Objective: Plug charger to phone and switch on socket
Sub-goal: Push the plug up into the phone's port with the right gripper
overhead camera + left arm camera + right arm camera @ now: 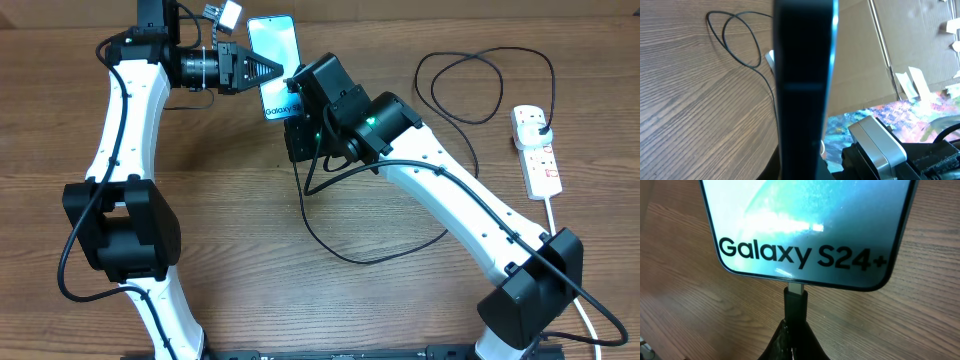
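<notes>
a robotics lab: robot arms (pixel 460 200) on a wood-grain table (pixel 300 300), cardboard (pixel 920 35) behind.

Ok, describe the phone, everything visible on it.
The phone is a thin flat slab with dark edges, rounded corners and a glossy, lit blue-white screen facing up, with Galaxy S24+ in dark letters at one short end. It is held slightly angled above the far side of the wooden table. The left fingers pinch one long edge. The charger's connector, held in the right fingers, meets the port in the lettered end, with some metal tip showing.
</notes>
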Available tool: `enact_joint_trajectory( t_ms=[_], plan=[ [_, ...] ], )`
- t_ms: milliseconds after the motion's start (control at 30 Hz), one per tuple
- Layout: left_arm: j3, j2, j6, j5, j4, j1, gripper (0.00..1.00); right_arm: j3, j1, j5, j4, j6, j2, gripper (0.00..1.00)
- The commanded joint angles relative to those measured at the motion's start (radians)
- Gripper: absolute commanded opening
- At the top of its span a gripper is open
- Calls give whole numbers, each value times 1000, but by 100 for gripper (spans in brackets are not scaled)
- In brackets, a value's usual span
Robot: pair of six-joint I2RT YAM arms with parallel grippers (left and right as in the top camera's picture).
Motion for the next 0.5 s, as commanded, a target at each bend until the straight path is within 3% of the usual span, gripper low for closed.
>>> enact_joint_trajectory(
  t_ms=[0, 467],
  plan=[
    [15, -15, 34, 88, -1, 3, 4, 31, -3, 9, 0, 4, -37, 4],
    [15, -15, 72, 124, 19, 6, 4, 31, -3, -1, -15, 4, -40, 4]
  ],
)
